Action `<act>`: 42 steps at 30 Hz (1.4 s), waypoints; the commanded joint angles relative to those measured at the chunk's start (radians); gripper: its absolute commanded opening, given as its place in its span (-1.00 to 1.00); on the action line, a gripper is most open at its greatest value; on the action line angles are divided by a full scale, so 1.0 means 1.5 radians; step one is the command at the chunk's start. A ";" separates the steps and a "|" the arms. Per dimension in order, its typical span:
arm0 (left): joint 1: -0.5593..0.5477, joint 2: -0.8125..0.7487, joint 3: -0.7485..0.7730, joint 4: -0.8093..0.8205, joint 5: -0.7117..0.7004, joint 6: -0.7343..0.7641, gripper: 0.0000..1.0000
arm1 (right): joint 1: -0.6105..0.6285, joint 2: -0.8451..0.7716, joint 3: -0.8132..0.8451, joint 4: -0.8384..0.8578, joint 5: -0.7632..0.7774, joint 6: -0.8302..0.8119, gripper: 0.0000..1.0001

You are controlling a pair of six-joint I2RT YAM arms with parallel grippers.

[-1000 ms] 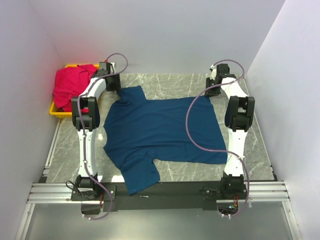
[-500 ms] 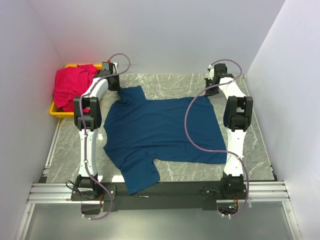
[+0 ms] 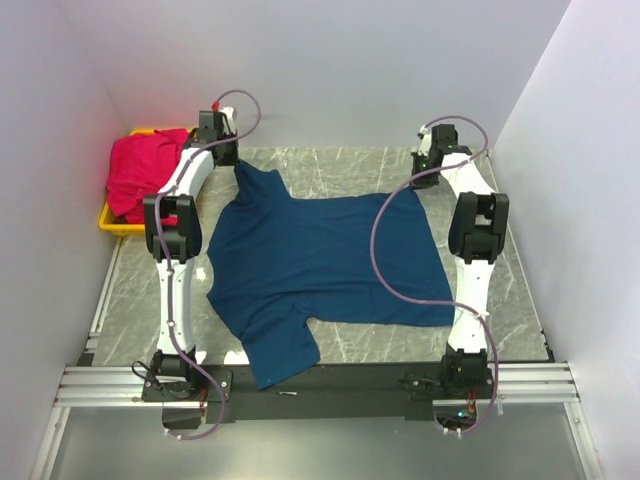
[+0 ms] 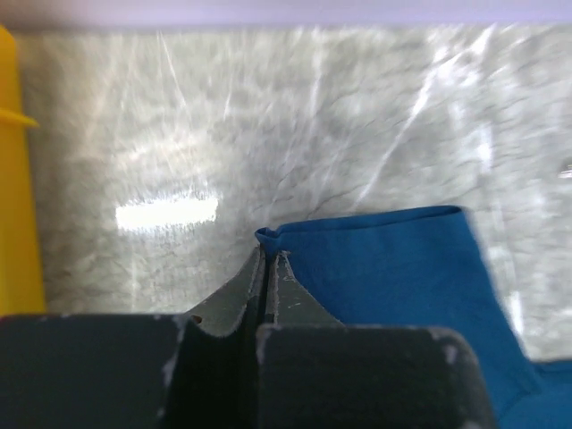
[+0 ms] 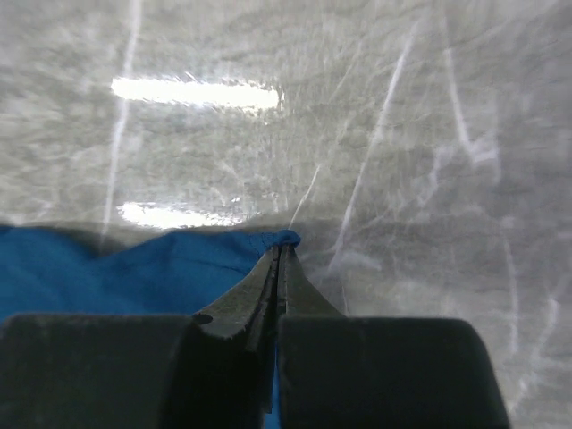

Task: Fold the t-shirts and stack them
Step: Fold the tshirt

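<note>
A navy blue t-shirt (image 3: 320,270) lies spread over the marble table. My left gripper (image 3: 235,165) is shut on its far left sleeve corner, and the left wrist view shows the blue cloth (image 4: 384,259) pinched at the closed tips (image 4: 270,255). On the far right, my right gripper (image 3: 420,185) is shut on the shirt's far corner; the right wrist view has a bunched blue tip (image 5: 288,238) between the closed fingers (image 5: 280,250). A red-pink t-shirt (image 3: 145,175) is heaped in the yellow bin at the far left.
The yellow bin (image 3: 112,225) stands at the table's far left corner, close to my left arm; its wall (image 4: 18,179) shows in the left wrist view. White walls enclose the table on three sides. A black strip and metal rails run along the near edge.
Both grippers have closed on the navy shirt's far corners. The left one has drawn the sleeve corner a little toward the back wall.
</note>
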State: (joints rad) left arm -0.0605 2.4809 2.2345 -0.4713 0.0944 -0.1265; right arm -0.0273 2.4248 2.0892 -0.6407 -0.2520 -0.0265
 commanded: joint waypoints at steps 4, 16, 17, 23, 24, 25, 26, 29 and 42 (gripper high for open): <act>0.009 -0.154 -0.032 0.067 0.045 0.045 -0.99 | -0.029 -0.113 0.025 0.044 -0.048 0.017 -1.00; 0.018 -0.307 -0.187 0.045 0.149 0.077 -0.99 | -0.051 -0.187 -0.038 0.023 -0.091 -0.012 -1.00; 0.018 -0.319 -0.199 0.042 0.151 0.099 -0.99 | -0.053 -0.192 -0.044 0.020 -0.093 -0.015 -1.00; 0.018 -0.422 -0.314 0.022 0.151 0.124 -0.99 | -0.063 -0.237 -0.100 0.007 -0.106 -0.043 -1.00; 0.018 -0.435 -0.331 0.019 0.152 0.124 -0.99 | -0.064 -0.242 -0.112 0.005 -0.109 -0.046 -1.00; 0.018 -0.458 -0.361 0.018 0.151 0.123 -0.99 | -0.064 -0.248 -0.115 0.002 -0.110 -0.053 -1.00; 0.018 -0.469 -0.376 0.016 0.150 0.122 -0.99 | -0.066 -0.251 -0.120 0.000 -0.112 -0.056 -1.00; 0.017 -0.505 -0.422 0.001 0.152 0.118 -0.99 | -0.068 -0.256 -0.129 -0.013 -0.119 -0.067 -1.00; -0.027 -0.662 -0.617 -0.053 0.104 0.117 -0.99 | -0.078 -0.261 -0.155 -0.053 -0.132 -0.104 -1.00</act>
State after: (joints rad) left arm -0.0700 1.5536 1.3411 -0.5301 0.2832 0.0345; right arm -0.1261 2.1025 1.8709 -0.6983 -0.4381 -0.1520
